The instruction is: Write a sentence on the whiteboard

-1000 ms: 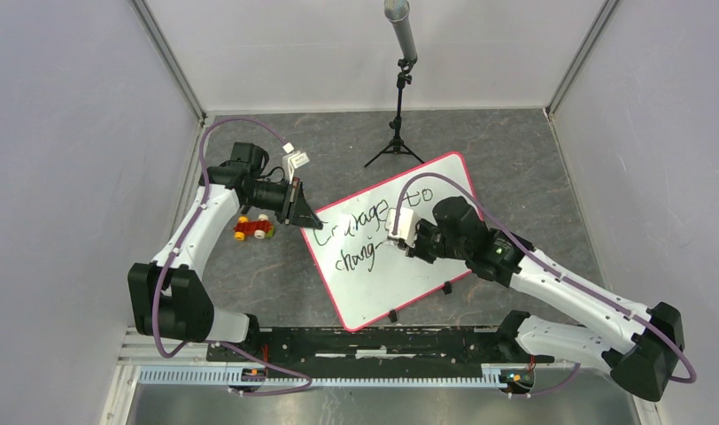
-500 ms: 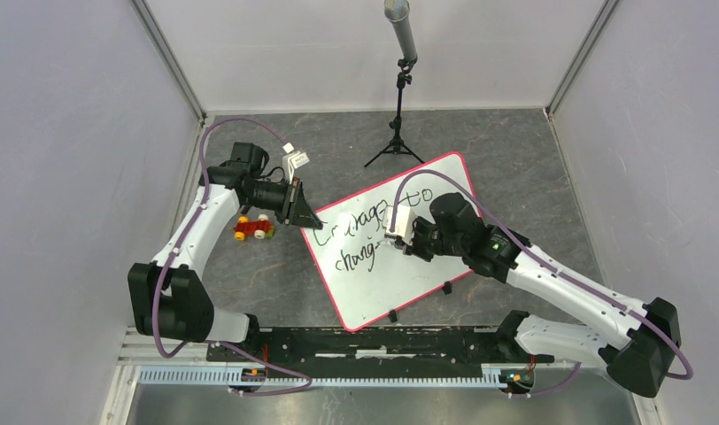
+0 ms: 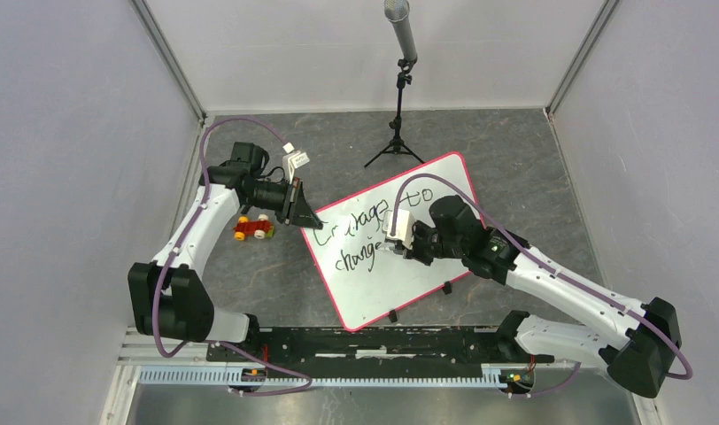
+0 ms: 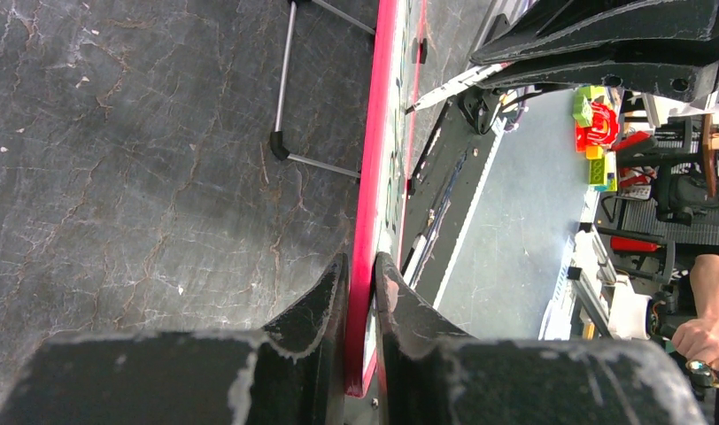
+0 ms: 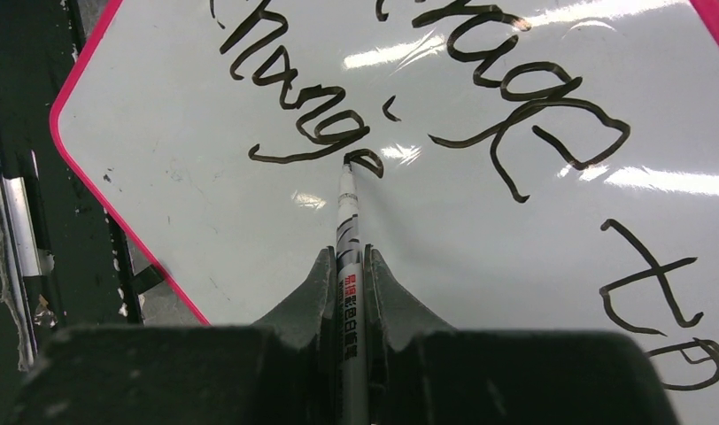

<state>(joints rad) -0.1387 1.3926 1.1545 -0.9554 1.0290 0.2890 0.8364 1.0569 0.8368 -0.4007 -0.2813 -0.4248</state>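
Note:
The whiteboard [image 3: 418, 266], white with a pink-red rim, lies tilted on small black legs in the middle. My left gripper [image 3: 305, 219] is shut on its upper-left rim [image 4: 371, 221]. My right gripper [image 3: 402, 243] is shut on a white marker [image 5: 348, 230], whose tip touches the board at the end of "change". The sentence [image 3: 360, 232] so reads "courage to" over "change" in black script; it also shows in the right wrist view [image 5: 480, 88].
A red and yellow toy car [image 3: 253, 229] sits left of the board near my left arm. A microphone on a black tripod [image 3: 398, 133] stands behind the board. A black rail [image 3: 365, 341] runs along the near edge. Grey walls close both sides.
My right gripper with the marker has hardly moved and the last letter of "change" is being drawn. My left gripper has not moved.

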